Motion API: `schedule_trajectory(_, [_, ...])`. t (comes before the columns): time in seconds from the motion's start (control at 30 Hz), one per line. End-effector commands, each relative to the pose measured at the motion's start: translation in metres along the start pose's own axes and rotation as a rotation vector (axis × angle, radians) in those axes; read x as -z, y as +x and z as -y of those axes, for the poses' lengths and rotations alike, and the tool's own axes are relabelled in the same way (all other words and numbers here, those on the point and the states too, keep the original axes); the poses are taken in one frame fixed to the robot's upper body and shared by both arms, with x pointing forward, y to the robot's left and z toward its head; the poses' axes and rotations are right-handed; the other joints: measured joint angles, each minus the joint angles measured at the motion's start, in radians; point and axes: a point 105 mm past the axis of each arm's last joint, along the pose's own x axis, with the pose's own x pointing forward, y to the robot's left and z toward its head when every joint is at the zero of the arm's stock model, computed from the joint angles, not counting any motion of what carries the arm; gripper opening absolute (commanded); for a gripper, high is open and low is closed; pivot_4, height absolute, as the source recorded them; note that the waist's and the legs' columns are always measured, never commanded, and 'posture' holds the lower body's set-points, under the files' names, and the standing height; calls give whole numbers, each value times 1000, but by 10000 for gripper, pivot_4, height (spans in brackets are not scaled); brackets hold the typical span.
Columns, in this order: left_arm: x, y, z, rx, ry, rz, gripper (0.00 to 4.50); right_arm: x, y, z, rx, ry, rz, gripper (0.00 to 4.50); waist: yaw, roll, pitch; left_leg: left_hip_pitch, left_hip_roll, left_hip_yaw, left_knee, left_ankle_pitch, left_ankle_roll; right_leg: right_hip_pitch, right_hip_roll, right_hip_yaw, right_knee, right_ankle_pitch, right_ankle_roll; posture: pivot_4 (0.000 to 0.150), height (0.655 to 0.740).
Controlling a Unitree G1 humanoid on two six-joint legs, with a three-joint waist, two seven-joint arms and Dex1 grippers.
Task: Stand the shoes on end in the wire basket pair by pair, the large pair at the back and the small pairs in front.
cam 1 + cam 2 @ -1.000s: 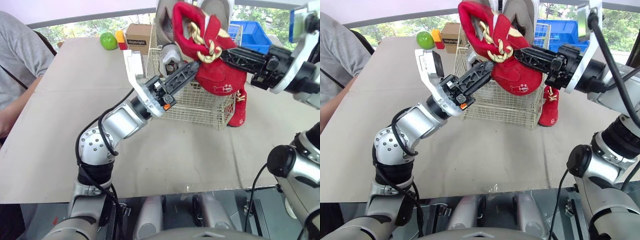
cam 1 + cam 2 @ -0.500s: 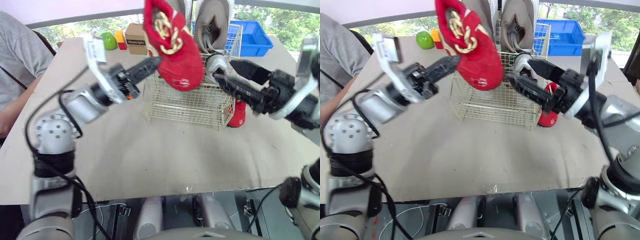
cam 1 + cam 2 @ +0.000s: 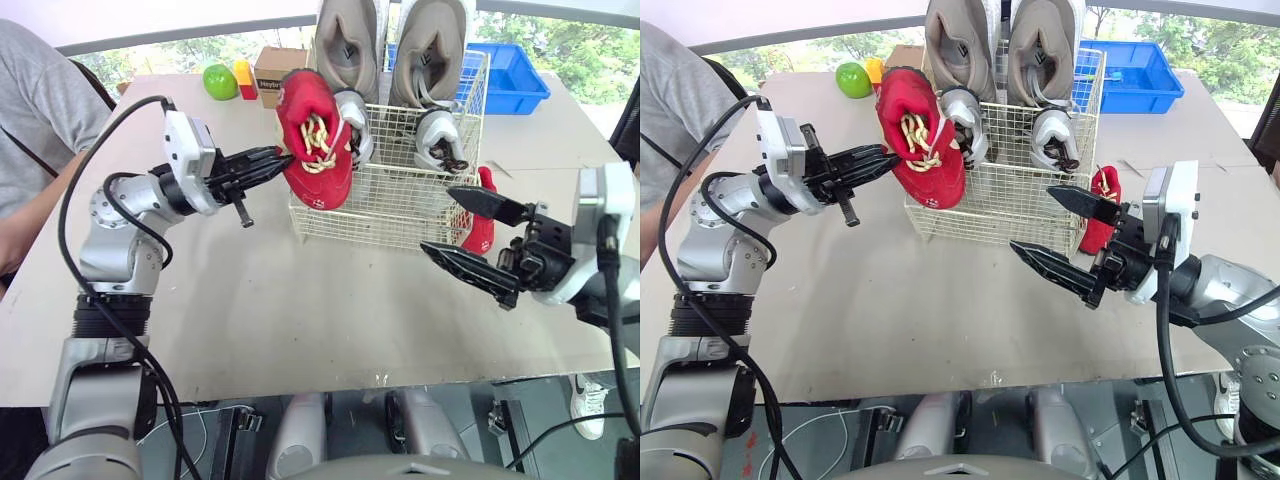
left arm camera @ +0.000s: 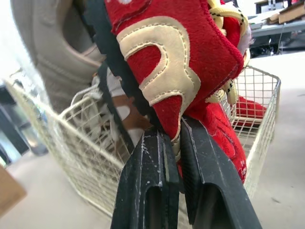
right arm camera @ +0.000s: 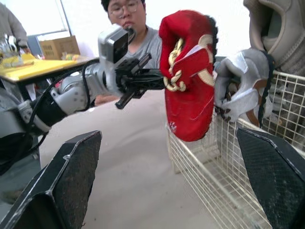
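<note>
My left gripper point(image 3: 278, 163) is shut on a red shoe point(image 3: 314, 148) with yellow laces and holds it on end at the front-left corner of the wire basket point(image 3: 392, 205). In the left wrist view, the fingers point(image 4: 155, 162) pinch the red shoe's point(image 4: 190, 62) edge. Two large tan shoes point(image 3: 346, 42) stand at the basket's back, with two small silver shoes point(image 3: 438, 140) in front of them. A second red shoe point(image 3: 482, 212) stands outside, by the basket's right end. My right gripper point(image 3: 440, 220) is open in front of the basket, holding nothing.
A person point(image 3: 35, 120) sits at the table's left edge. At the far side are a green apple point(image 3: 216, 80), a cardboard box point(image 3: 275, 72) and a blue bin point(image 3: 512, 70). Bare tabletop point(image 3: 300, 300) lies in front of the basket.
The red shoe passed from my right gripper to my left, which carried it left and down to the basket's front-left corner. My right gripper let go, opened and drew back low.
</note>
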Motion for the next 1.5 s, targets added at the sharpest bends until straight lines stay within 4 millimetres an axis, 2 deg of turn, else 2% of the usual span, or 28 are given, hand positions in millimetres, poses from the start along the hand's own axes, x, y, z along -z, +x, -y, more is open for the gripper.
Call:
schedule_trajectory(0.03, [-6,2,1,25,134,-2,0,-5,-1,-10,-26,-50,18,43494,-1,0,0,0,0,0,0,0,0,0,0,0,0,0,0,1500,7400])
schedule_trajectory(0.2, [12,9,14,2,97,-31,0,1,1,-10,15,-50,14,43494,-2,0,0,2,0,1,0,0,0,0,1,1,1,0,0,1500,7400])
schedule_trajectory(0.33, [32,4,30,67,22,-111,0,2,5,-10,25,-60,15,43494,-3,0,0,3,1,1,0,0,0,1,1,2,2,0,0,1500,7400])
schedule_trajectory(0.47, [44,-1,31,52,-32,-161,0,-1,10,-4,47,-62,32,43494,-4,0,0,3,1,1,0,0,0,1,1,2,2,0,0,1500,7400])
schedule_trajectory(0.63, [37,-4,29,51,-93,-148,0,0,12,1,63,-78,24,43494,-7,0,-1,4,1,2,-1,0,0,1,1,3,2,0,0,1500,7400])
schedule_trajectory(0.7, [36,-5,26,26,-89,-163,9561,1,12,5,76,-77,22,43982,-7,0,-1,4,1,2,-1,0,0,1,1,3,2,0,0,1500,7400])
schedule_trajectory(0.77, [35,-9,23,-1,-72,-183,16602,3,11,9,92,-75,17,43982,-7,0,-1,4,1,2,-1,0,0,1,1,3,2,0,0,1500,7400])
schedule_trajectory(0.8, [34,-13,21,-21,-74,-190,22554,6,10,11,101,-76,8,43982,-7,0,-1,4,1,2,-1,0,0,1,1,3,2,0,0,1500,7400])
schedule_trajectory(0.9, [23,-28,18,-59,-79,-191,35297,13,6,16,127,-78,-15,43982,-7,0,-1,4,2,2,-1,0,0,1,2,3,2,0,0,1500,7400])
schedule_trajectory(1.0, [14,-34,18,-89,-92,-170,35297,19,3,22,157,-74,-33,43982,-4,0,0,4,2,2,-1,0,0,1,2,3,2,0,0,1500,7400])
schedule_trajectory(1.13, [-1,-30,31,-106,-159,-86,35297,30,-1,29,180,-95,-81,43982,1,-1,-1,3,2,3,0,0,0,1,0,3,1,0,0,1500,7400])
schedule_trajectory(1.23, [-6,-24,53,-62,-220,-64,35297,35,-7,43,255,-93,-113,43982,-2,-1,-1,4,2,4,0,0,0,1,-1,4,2,0,0,1500,7400])
schedule_trajectory(1.33, [-11,-19,61,-68,-239,-48,35297,34,-10,53,301,-80,-111,43982,-3,-1,-1,4,2,4,0,0,0,1,0,5,2,0,0,1500,7400])
schedule_trajectory(1.4, [-13,-15,62,-98,-263,-22,35297,32,-9,52,278,-91,-110,43982,-3,-1,-1,5,2,4,0,0,0,1,1,5,3,0,0,1500,7400])
schedule_trajectory(1.5, [-4,-12,64,-115,-195,-74,35297,33,7,42,198,-108,-122,43982,-5,-1,-1,5,2,4,0,0,0,1,2,5,3,0,0,1500,7400])
